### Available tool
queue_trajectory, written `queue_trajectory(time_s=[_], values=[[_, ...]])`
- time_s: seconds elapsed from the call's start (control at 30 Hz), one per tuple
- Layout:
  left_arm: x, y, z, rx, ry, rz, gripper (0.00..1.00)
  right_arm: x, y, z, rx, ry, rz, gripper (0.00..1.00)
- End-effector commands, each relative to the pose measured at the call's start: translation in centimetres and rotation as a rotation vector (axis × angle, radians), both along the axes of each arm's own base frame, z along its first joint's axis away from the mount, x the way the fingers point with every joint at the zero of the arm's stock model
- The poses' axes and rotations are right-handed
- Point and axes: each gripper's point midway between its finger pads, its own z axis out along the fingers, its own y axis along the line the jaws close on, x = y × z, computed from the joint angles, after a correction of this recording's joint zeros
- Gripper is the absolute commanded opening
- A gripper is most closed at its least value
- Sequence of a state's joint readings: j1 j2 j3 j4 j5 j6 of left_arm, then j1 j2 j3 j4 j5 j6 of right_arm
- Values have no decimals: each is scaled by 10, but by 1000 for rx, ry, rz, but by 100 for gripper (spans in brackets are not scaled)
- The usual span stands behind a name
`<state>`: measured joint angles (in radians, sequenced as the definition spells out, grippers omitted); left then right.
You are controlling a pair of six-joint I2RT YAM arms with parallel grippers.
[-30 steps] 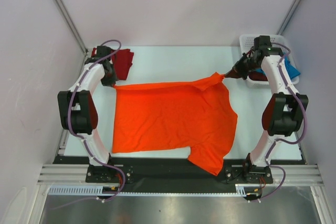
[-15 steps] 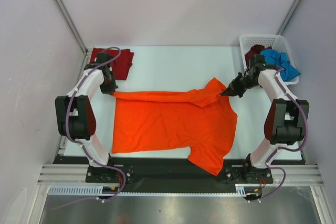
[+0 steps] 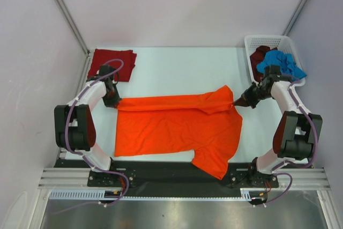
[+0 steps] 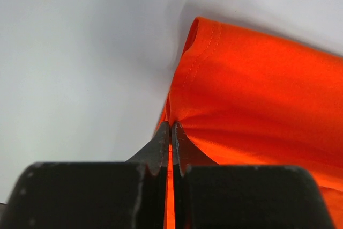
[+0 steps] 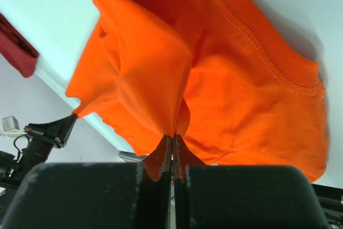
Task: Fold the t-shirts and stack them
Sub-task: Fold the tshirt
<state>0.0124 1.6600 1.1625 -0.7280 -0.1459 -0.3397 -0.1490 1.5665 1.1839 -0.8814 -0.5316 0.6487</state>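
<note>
orange t-shirt (image 3: 177, 130) flat mid-table, long axis left-right, hem end left, sleeves right, far edge doubled over. left gripper (image 3: 114, 102) clamped tight on far-left hem corner, right gripper (image 3: 237, 103) pinching far-right sleeve. dark red t-shirt (image 3: 112, 64) sits far-left corner.

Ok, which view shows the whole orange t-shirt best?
Top external: the orange t-shirt lies fully in frame, its far edge held at both ends. Left wrist shows only the corner pinched in the left gripper; right wrist much of the t-shirt, but not all of it.
</note>
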Motion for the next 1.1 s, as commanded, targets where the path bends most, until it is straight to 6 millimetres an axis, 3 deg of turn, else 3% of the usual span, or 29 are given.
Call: queue_trajectory(time_s=[0.0,0.7,1.07], values=[[11,-1,7,-1,-63,17,0,-1,-1,-4,-19,-35,23,0],[-4,4,-13,23,-21,22,0,-18,-14,-45,-108,55,65,0],[-8,3,-19,20,-15,16,0,-17,-15,-41,-115,37,70,0]])
